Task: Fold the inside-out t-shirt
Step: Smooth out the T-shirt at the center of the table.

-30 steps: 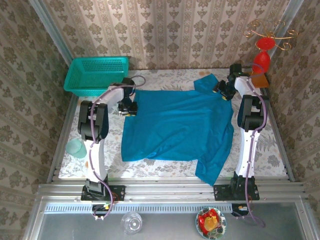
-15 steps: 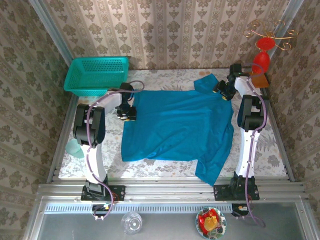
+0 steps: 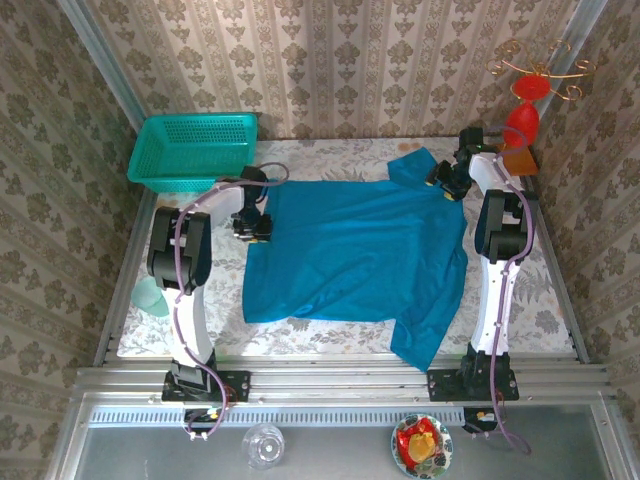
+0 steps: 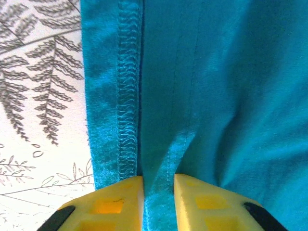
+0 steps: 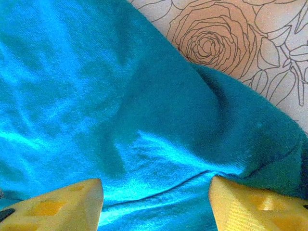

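damask wallpaper, floral-print table

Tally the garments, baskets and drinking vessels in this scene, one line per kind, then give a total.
T-shirts: 1, the blue t-shirt
Baskets: 1, the teal mesh basket
Drinking vessels: 2, the pale green cup and the clear glass
Total: 4

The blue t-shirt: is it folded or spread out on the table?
Spread out. From above, the blue t-shirt lies flat on the table, its body open wide, both sleeves sticking out on the right.
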